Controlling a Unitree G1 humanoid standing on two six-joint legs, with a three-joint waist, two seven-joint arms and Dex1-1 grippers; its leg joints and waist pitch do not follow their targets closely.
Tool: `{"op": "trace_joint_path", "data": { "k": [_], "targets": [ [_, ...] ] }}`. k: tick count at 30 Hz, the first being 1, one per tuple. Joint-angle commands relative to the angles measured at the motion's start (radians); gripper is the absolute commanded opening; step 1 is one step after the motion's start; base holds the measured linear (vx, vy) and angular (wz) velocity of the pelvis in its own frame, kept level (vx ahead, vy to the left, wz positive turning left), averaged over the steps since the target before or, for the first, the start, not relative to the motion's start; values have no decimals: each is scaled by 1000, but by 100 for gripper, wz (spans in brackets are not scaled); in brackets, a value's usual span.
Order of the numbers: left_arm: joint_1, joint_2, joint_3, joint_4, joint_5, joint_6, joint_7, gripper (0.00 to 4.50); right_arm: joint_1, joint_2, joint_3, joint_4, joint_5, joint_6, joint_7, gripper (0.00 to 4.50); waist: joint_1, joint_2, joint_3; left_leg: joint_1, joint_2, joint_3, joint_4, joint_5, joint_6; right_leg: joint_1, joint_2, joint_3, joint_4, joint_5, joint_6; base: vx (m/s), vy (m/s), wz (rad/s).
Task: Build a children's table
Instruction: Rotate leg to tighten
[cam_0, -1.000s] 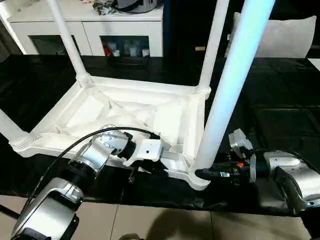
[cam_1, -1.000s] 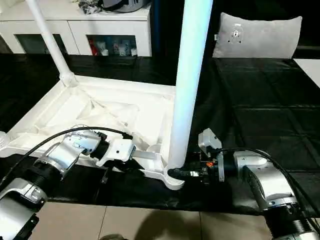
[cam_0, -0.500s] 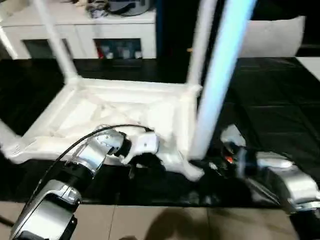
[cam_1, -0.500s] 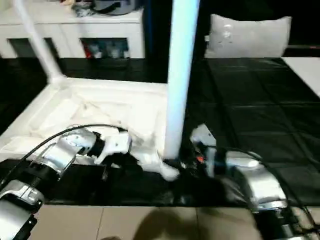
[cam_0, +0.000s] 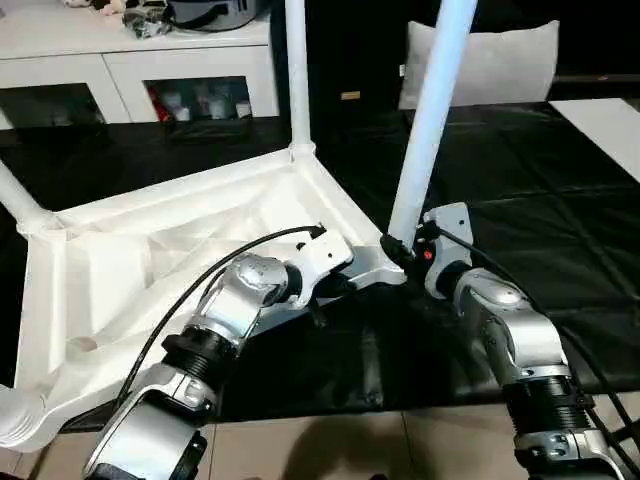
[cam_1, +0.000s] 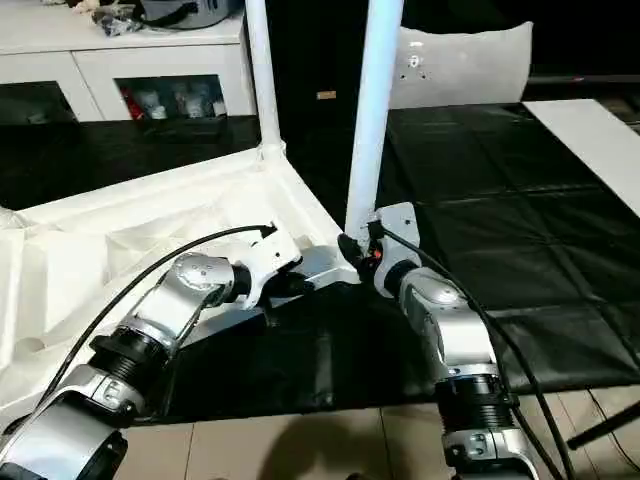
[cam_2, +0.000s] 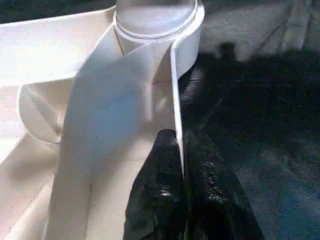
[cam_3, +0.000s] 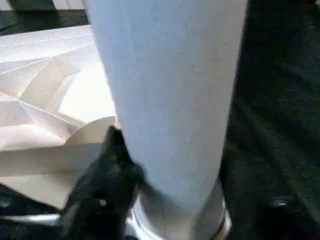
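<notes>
Mid-frame, left hand (cam_2: 181, 165) is pinching the upturned tabletop (cam_0: 150, 250) rim while right hand (cam_0: 395, 250) is clamping the leg (cam_0: 425, 130) base at its corner socket; uneven pull risks unseating it

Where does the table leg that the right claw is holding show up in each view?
Left eye: leg rises right of centre.
Right eye: leg near centre.
Left wrist: its base seated in the corner socket.
Right wrist: leg close up, beside a black finger.
Shared landmark: the corner socket.
</notes>
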Motion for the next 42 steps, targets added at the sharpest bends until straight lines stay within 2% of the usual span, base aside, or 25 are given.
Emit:
{"op": "trace_joint_path", "data": {
  "k": [1,3,4,5,6,9,13,15,16,19,22,25,27,28,30,31,35,36,37,39,41,42],
  "targets": [
    [-9,3,-42,-26,12,-26,-38,0,8,5,18,-15,8,-9,32,284,13,-11,-70,-10,66,-32,-56,-30,113,63,-106,81,-55,-182,-89,0,0,0],
    [-8,9,-43,-27,18,-28,-38,0,13,3,17,-20,9,-21,39,307,21,-10,-71,-10,67,-31,-53,3,129,60,-106,82,-46,-141,-101,0,0,0],
    [-11,22,-41,-17,24,-40,-40,0,26,-9,22,-31,9,-34,59,317,27,-3,-71,-8,67,-30,-52,3,130,59,-106,80,-48,-144,-101,0,0,0],
    [-13,29,-41,-11,26,-45,-40,0,35,-18,25,-37,9,-41,70,329,29,-6,-72,-9,67,-30,-51,5,132,62,-106,80,-48,-142,-98,0,0,0],
    [-15,39,-42,-2,27,-56,-44,0,46,-32,30,-44,11,-54,90,342,32,-5,-71,-10,67,-31,-52,0,136,62,-105,80,-48,-143,-94,0,0,0],
    [-17,56,-40,12,27,-70,-50,0,67,-62,31,-60,22,-70,131,356,33,-2,-67,-7,68,-30,-56,-44,122,61,-103,77,-58,-210,-78,0,0,0],
    [-26,88,-46,45,27,-121,-78,0,92,-125,25,-83,45,-91,231,400,33,-6,-61,-2,67,-29,-60,-112,102,59,-102,75,-71,-294,-53,0,0,0],
    [-30,103,-50,61,27,-152,-102,0,102,-163,21,-91,57,-93,284,418,31,-5,-60,0,67,-30,-61,-122,94,58,-102,75,-73,-313,-51,0,0,0],
    [-33,114,-55,72,27,-169,-116,0,107,-189,20,-94,65,-96,319,430,32,-9,-59,-1,62,-28,-60,-133,97,60,-100,75,-77,-332,-38,0,0,0],
    [-40,147,-80,102,39,-229,-168,0,117,-263,21,-86,68,-120,410,448,34,-11,-60,-2,61,-28,-59,-124,104,60,-99,74,-78,-342,-24,0,0,0],
    [-42,172,-103,123,33,-316,-245,0,119,-325,34,-89,79,-141,515,448,37,-13,-61,-5,59,-27,-57,-114,115,61,-97,72,-77,-342,-18,0,0,0],
    [-39,190,-124,125,35,-375,-296,0,120,-360,53,-95,91,-142,584,448,42,-12,-63,-5,64,-28,-56,-98,120,58,-97,71,-73,-320,-29,0,0,0],
    [-37,203,-142,128,36,-420,-341,0,119,-383,67,-98,100,-135,632,448,52,-12,-64,-3,66,-27,-55,-94,127,57,-98,72,-70,-311,-39,0,0,0],
    [-35,213,-155,127,32,-450,-376,0,117,-397,80,-96,101,-138,666,448,63,-11,-66,-1,71,-26,-55,-86,130,55,-100,76,-66,-292,-48,0,0,0],
    [-32,217,-160,125,28,-465,-393,0,117,-403,86,-95,100,-139,679,448,71,-12,-66,1,76,-27,-57,-82,125,54,-101,77,-62,-277,-57,0,0,0],
    [-24,221,-168,111,11,-488,-437,0,116,-414,100,-95,105,-141,717,448,79,-18,-66,2,75,-26,-57,-83,122,55,-104,78,-60,-282,-60,0,0,0],
    [-7,222,-178,76,-21,-513,-506,0,117,-416,120,-96,124,-141,781,448,90,-16,-67,2,79,-26,-59,-80,119,55,-107,80,-57,-275,-69,0,0,0],
    [-3,226,-185,69,-25,-522,-528,0,120,-418,130,-102,144,-124,819,432,91,-21,-67,2,79,-25,-58,-81,120,54,-107,80,-57,-276,-70,0,0,0],
    [-3,227,-187,70,-24,-525,-533,0,121,-419,133,-103,149,-121,829,415,97,-18,-66,3,79,-24,-58,-83,119,54,-107,81,-59,-291,-67,0,0,0],
    [-4,230,-192,71,-20,-530,-539,0,123,-422,139,-107,148,-124,833,412,105,-20,-65,4,78,-23,-59,-84,112,53,-107,81,-61,-308,-58,0,0,0],
    [-2,235,-198,71,-18,-550,-555,0,126,-426,153,-115,165,-100,866,402,107,-20,-65,5,79,-25,-61,-83,108,54,-107,80,-62,-318,-50,0,0,0],
    [0,236,-198,70,-20,-553,-560,0,128,-426,156,-118,169,-96,875,378,106,-19,-65,4,78,-24,-60,-84,108,54,-107,81,-62,-317,-49,0,0,0]
  ]
}}
